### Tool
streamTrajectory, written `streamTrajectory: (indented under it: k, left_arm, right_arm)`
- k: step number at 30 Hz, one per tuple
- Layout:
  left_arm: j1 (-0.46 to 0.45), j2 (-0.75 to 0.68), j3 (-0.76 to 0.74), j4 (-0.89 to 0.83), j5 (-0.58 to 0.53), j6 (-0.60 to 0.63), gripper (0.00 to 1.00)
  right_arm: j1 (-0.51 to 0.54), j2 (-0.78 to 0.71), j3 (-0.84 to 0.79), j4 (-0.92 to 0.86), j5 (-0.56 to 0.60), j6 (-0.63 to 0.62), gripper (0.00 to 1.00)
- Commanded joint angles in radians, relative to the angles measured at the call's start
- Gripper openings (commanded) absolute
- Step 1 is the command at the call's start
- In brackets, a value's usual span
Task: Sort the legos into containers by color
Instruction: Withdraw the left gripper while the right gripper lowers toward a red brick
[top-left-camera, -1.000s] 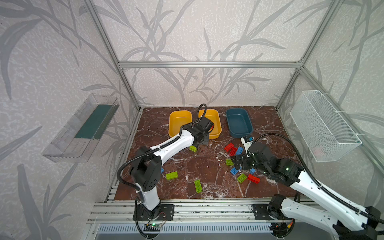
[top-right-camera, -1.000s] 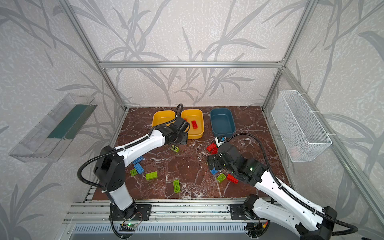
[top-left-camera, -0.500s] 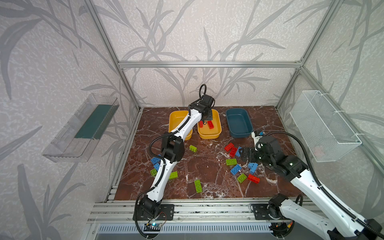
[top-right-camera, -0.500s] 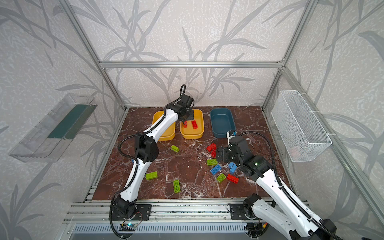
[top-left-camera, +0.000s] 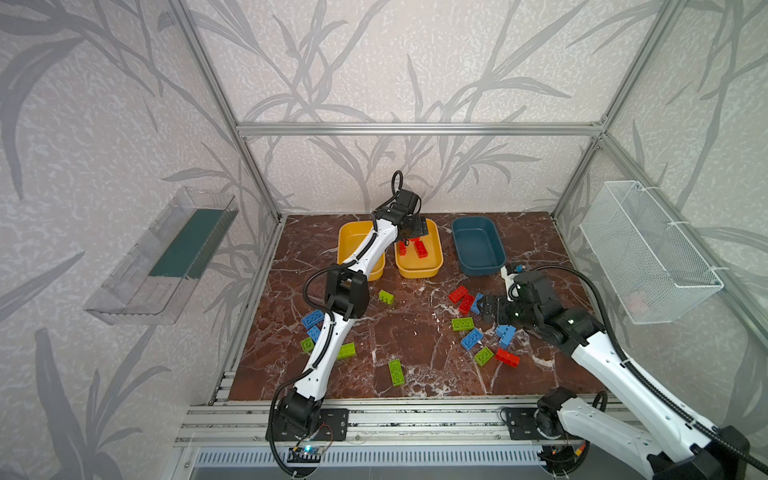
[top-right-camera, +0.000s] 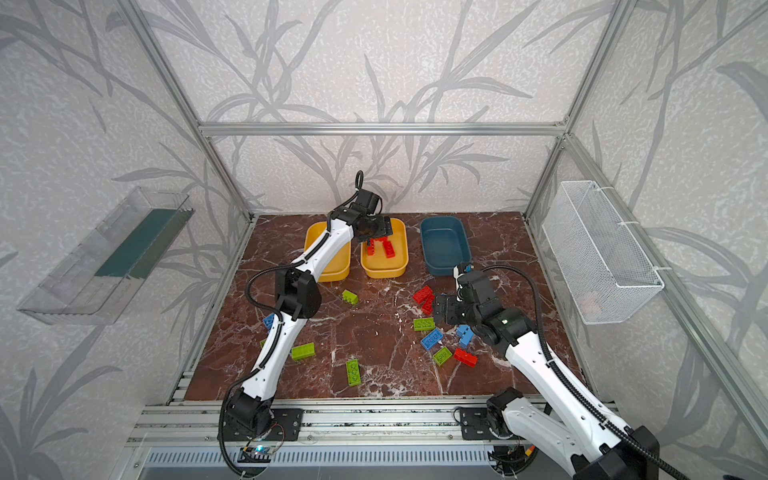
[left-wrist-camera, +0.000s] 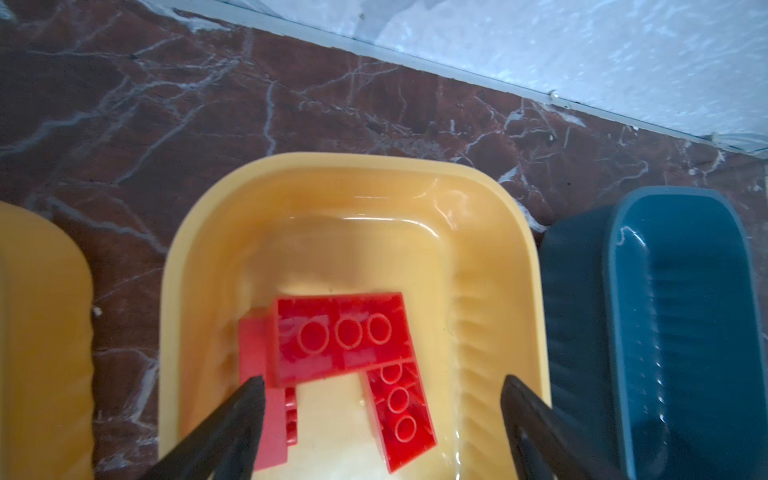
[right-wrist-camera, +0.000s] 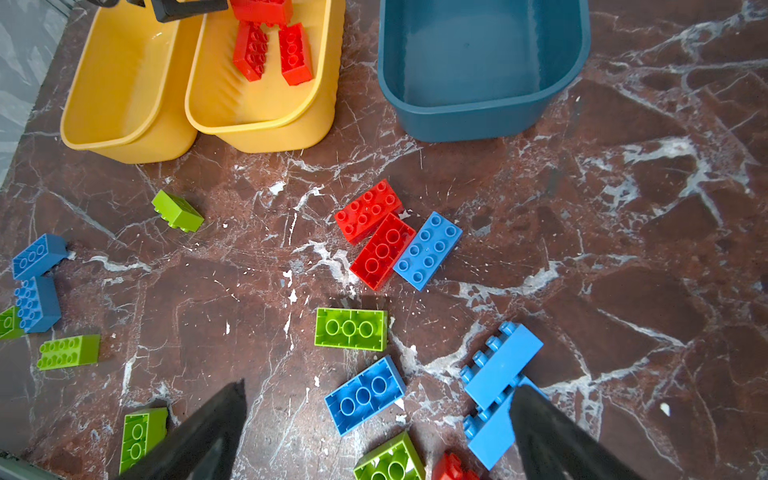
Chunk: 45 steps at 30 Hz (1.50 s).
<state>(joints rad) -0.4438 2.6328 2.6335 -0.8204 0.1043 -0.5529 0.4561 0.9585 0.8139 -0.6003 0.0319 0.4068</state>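
The left claw (left-wrist-camera: 382, 384) hangs wide over the middle yellow tub (left-wrist-camera: 332, 160), gripping nothing. Just below it a red brick (left-wrist-camera: 340, 336) lies underside-up across two more red bricks (left-wrist-camera: 405, 419) in the tub. One finger is close by its end and the other is well clear, so to my eye the red drop is done. The other yellow tub (top-left-camera: 347, 232) beside it shows nothing inside wherever the arm leaves it visible, and the blue tub (top-left-camera: 478, 268) is bare.

Across the bench (top-left-camera: 407, 328), the right claw (right-wrist-camera: 380, 388) is also spread wide and empty, hovering over the scattered pile with a blue brick (right-wrist-camera: 365, 395) under the gap between its fingers. A green brick (right-wrist-camera: 351, 330) sits just beyond that, and a pair of red bricks (right-wrist-camera: 374, 232) lies farther on. More green and blue ones lie over by the left arm.

Next, I'd say, the left claw has to lift straight out without catching the rim and go for another brick. The right claw has to come down and close across the blue brick's short sides without nudging its neighbours, then carry it to the blue tub.
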Motion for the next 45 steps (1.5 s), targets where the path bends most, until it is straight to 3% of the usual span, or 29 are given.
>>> streamTrajectory:
  k: [1,4,9,16,23,32,45]
  left_arm:
    - [-0.022,-0.121,-0.034,0.005,0.049,0.004,0.89]
    - [-0.048,-0.251,-0.201,0.044,0.024,0.029,0.89]
    - [-0.087,-0.520,-0.622,0.187,-0.022,0.042,0.89]
    - [-0.136,-0.918,-1.194,0.344,-0.081,-0.002,0.90]
    - [-0.180,-1.220,-1.561,0.404,-0.130,-0.065,0.92]
    - [-0.184,-1.342,-1.750,0.426,-0.119,-0.082,0.92]
    - [-0.185,-1.350,-1.807,0.459,-0.081,-0.074,0.93]
  right_arm:
    - [-0.005,0.026,0.002,0.023,-0.025,-0.008,0.99]
    - [-0.005,0.048,0.000,0.033,-0.038,0.004,0.99]
    - [-0.005,0.052,-0.030,0.011,-0.020,0.057,1.00]
    - [-0.003,0.018,-0.090,-0.131,0.095,0.188,0.96]
    - [0.010,-0.051,-0.200,-0.233,0.143,0.358,0.96]
    - [0.016,-0.147,-0.300,-0.236,0.144,0.490,0.96]
    - [0.036,-0.127,-0.351,-0.230,0.142,0.556,0.90]
